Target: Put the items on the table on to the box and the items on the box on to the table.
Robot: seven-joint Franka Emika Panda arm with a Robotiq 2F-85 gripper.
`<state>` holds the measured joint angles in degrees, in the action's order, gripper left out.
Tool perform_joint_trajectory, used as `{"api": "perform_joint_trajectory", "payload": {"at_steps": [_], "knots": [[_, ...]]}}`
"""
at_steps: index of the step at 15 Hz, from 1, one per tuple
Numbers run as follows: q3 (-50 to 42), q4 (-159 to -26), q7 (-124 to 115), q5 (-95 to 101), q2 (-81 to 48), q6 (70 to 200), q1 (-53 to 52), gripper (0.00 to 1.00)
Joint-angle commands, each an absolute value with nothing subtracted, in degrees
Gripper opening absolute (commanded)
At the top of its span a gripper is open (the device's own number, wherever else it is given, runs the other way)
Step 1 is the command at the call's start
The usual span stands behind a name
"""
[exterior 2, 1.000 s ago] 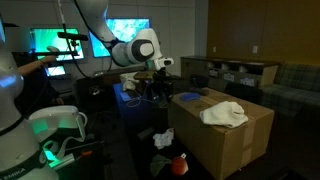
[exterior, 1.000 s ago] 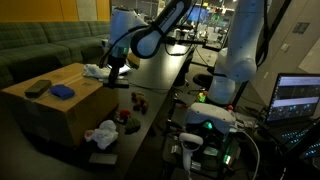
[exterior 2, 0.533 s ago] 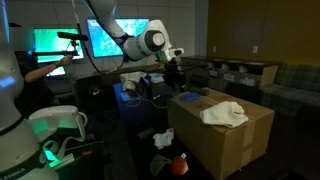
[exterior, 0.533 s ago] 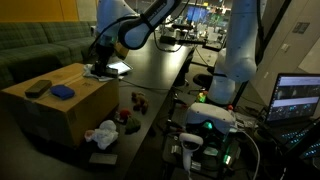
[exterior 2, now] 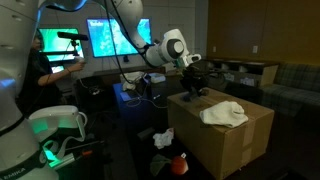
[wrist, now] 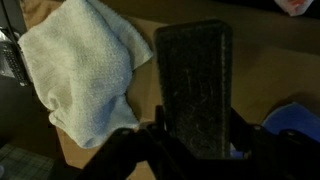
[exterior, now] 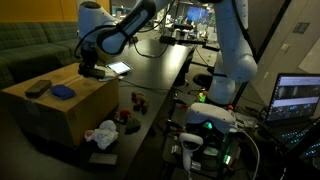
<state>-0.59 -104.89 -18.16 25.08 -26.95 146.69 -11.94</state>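
Note:
The wrist view shows my gripper [wrist: 195, 140] shut on a dark rectangular block [wrist: 195, 80], held lengthwise between the jaws. Below it lies the brown box [wrist: 270, 70] top with a white towel [wrist: 85, 70] to the left and a blue item [wrist: 295, 120] to the right. In both exterior views the gripper [exterior: 91, 70] [exterior 2: 193, 84] hangs just over the box [exterior: 60, 112] [exterior 2: 225, 145] at its table-side edge. A dark flat item [exterior: 37, 88] and the blue item [exterior: 63, 92] rest on the box. The towel [exterior 2: 225, 113] lies on the box top. The dark table [exterior: 160, 70] stretches beyond.
A pale flat thing [exterior: 118, 69] lies on the table near the box. Small red items [exterior: 137, 100] and a crumpled white cloth [exterior: 103, 133] sit lower, beside the box. A laptop [exterior: 298, 98] and a green-lit device [exterior: 208, 125] stand at the right.
The arm has swung from above the table across to the box, carrying the dark block. The jaws have kept the same grip.

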Motion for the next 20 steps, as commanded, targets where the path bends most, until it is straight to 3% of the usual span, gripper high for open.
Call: {"api": "perform_joint_trajectory", "payload": {"at_steps": [1,11,12,13,15,17,20], "knots": [[-3.68,-91.82,-20.00,24.36,-36.48,142.91,-14.66,0.36],[-6.18,-76.17,-21.69,21.84,-48.02,134.65,-17.18,0.36],[-6.19,-75.70,-21.79,21.69,-48.26,133.88,-17.22,0.45],[-6.37,-74.98,-22.19,21.81,-48.66,133.21,-17.38,0.85],[-6.54,-74.15,-22.78,21.89,-49.02,132.15,-17.48,0.85],[-6.72,-73.92,-23.52,22.02,-48.75,131.44,-17.55,0.98],[-7.29,-74.51,-25.18,22.55,-47.21,131.59,-18.11,1.00]]}}
